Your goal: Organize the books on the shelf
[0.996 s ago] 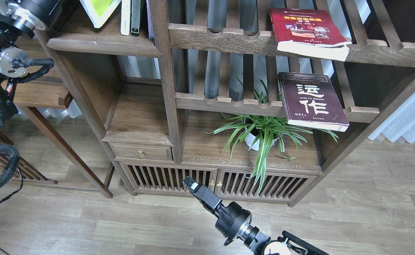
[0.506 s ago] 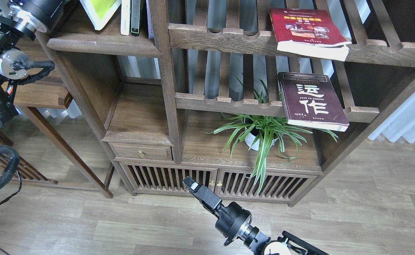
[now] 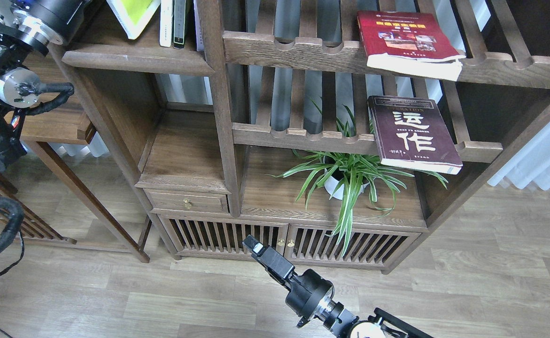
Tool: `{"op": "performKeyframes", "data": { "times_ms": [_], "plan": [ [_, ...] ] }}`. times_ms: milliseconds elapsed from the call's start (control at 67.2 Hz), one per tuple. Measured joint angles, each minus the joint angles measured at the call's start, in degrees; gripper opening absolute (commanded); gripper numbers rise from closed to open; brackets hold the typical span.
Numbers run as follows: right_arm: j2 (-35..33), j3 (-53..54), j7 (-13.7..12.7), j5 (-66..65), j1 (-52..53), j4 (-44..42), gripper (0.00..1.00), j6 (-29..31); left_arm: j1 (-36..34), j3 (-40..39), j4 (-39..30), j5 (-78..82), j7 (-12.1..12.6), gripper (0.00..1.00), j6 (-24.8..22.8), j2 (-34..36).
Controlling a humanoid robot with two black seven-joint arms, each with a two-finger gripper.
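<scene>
Maroon book (image 3: 413, 134) overhangs rack edge, centre right | risk: nudge drops it onto plant (image 3: 347, 176) | right gripper (image 3: 256, 249) jaws: cannot tell | left gripper jaws: out of frame

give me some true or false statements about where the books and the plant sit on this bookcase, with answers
1. The red book lies on the upper slatted rack. True.
2. The dark maroon book stands upright on the solid plank shelf. False: it lies flat on the lower slatted rack, its corner past the front edge.
3. The yellow-green book leans on the solid plank shelf at upper left. True.
4. The right gripper holds the maroon book. False: it hangs low before the cabinet doors, holding no book.
5. The potted plant sits above the red book. False: it sits below both racks, on the board over the cabinet doors.
</scene>
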Motion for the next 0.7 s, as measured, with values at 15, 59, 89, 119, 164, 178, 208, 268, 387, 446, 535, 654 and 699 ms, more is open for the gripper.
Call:
{"op": "performKeyframes", "data": {
  "times_ms": [15,59,89,119,164,178,208,268,387,446,535,654,699],
  "plan": [
    [0.0,0.0,0.0,0.0,0.0,0.0,0.99,0.0,0.0,0.0,0.0,0.0,0.0,0.11,0.0,0.0],
    [0.0,0.0,0.0,0.0,0.0,0.0,0.99,0.0,0.0,0.1,0.0,0.0,0.0,0.18,0.0,0.0],
    [0.0,0.0,0.0,0.0,0.0,0.0,0.99,0.0,0.0,0.1,0.0,0.0,0.0,0.21,0.0,0.0],
    [0.0,0.0,0.0,0.0,0.0,0.0,0.99,0.0,-0.1,0.1,0.0,0.0,0.0,0.22,0.0,0.0],
    [0.0,0.0,0.0,0.0,0.0,0.1,0.99,0.0,-0.1,0.2,0.0,0.0,0.0,0.26,0.0,0.0],
    [0.0,0.0,0.0,0.0,0.0,0.1,0.99,0.0,-0.2,0.2,0.0,0.0,0.1,0.28,0.0,0.0],
    [0.0,0.0,0.0,0.0,0.0,0.1,0.99,0.0,-0.2,0.2,0.0,0.0,0.1,0.29,0.0,0.0],
    [0.0,0.0,0.0,0.0,0.0,0.3,0.99,0.0,-0.3,0.2,0.0,0.0,0.2,0.32,0.0,0.0],
    [0.0,0.1,0.0,0.0,-0.1,0.6,0.99,0.0,-0.3,0.2,0.0,0.0,0.3,0.36,0.0,-0.4],
    [0.0,0.1,0.0,0.0,-0.1,0.7,0.99,0.0,-0.3,0.2,0.0,0.0,0.3,0.37,0.0,-0.5],
    [0.0,0.1,0.0,0.0,-0.1,0.7,0.99,0.0,-0.3,0.2,0.0,0.0,0.2,0.39,0.0,-0.5],
    [0.0,0.1,0.0,0.0,-0.3,0.7,0.99,0.0,-0.2,0.1,0.0,0.0,0.1,0.39,0.0,-0.5],
    [0.0,0.1,0.0,0.0,-0.3,0.7,0.99,0.0,-0.2,0.1,-0.1,-0.1,0.1,0.39,0.0,-0.6]
  ]
}}
